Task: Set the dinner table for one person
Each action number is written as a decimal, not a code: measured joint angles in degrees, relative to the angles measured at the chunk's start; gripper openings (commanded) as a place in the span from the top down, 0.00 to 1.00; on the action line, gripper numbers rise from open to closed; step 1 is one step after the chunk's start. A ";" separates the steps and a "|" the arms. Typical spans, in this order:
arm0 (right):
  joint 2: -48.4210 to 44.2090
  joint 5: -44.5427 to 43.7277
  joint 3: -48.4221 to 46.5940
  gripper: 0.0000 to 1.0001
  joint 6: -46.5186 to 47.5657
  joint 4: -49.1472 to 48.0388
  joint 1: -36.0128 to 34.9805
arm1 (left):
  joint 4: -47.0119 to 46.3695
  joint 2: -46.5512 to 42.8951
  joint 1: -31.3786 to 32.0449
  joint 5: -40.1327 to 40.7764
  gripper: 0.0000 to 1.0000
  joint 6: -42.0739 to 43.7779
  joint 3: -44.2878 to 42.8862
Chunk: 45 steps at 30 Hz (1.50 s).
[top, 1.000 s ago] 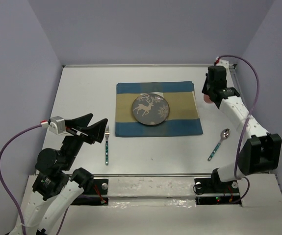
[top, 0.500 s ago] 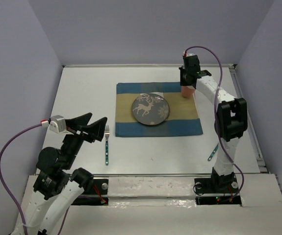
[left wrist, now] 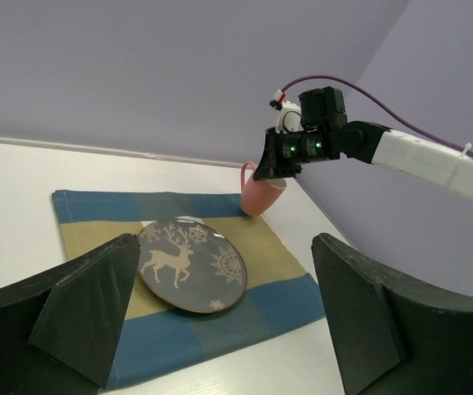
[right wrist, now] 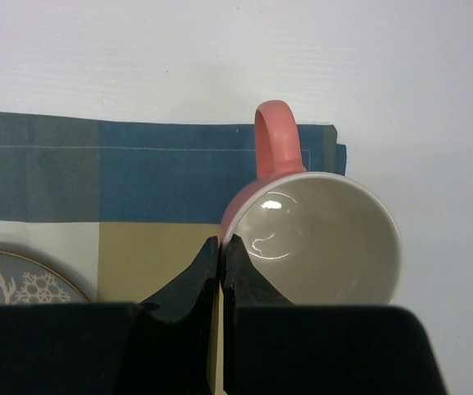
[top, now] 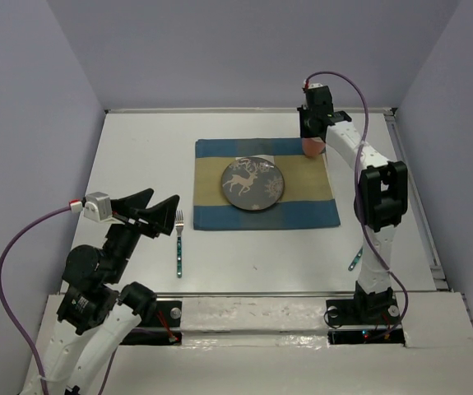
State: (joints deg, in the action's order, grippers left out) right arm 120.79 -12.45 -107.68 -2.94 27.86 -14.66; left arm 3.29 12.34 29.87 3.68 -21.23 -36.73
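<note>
My left gripper [top: 165,200] hangs wide open beside the fork [top: 178,245]. The right gripper [right wrist: 221,243] pinches the rim of the pink mug [right wrist: 322,239] at the far right corner of the mat [top: 310,210]. The mat lies mostly below it, so I think the next move is straight down.

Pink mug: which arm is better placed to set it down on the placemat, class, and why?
Right: the right pincer grips the pink mug by its rim at the placemat corner; the left pincer is open, far off by the fork.
</note>
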 measured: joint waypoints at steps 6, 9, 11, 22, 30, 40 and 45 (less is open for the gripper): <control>2.01 0.46 -2.01 1.00 0.17 0.02 0.00 | 0.00 0.07 -0.37 0.00 0.04 0.02 0.00; 3.34 0.79 -2.25 1.00 0.17 0.07 0.00 | 0.00 0.09 -0.37 0.00 0.04 0.02 0.00; 3.80 0.92 -2.25 0.99 0.17 0.31 0.00 | 0.00 0.09 -0.37 0.00 0.04 0.02 0.00; 4.00 0.52 -3.65 0.45 0.24 0.11 -0.15 | 0.00 0.35 -0.72 0.02 0.04 0.02 0.00; -2.99 1.11 -0.48 0.43 -2.51 0.11 -1.44 | -0.02 0.35 -1.14 0.02 0.04 0.00 0.00; -42.36 8.39 32.63 0.45 -11.47 -6.84 -8.57 | -0.04 0.35 -1.49 0.02 0.04 0.00 0.00; -56.08 10.84 43.45 0.47 -15.89 -5.38 -7.80 | -0.04 -0.39 -1.49 0.02 0.04 -0.02 0.00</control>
State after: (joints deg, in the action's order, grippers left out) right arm 64.71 -1.61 -64.23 -18.83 22.48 -22.46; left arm 3.25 11.94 28.38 3.70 -21.26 -36.73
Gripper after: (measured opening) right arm 0.543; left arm 0.967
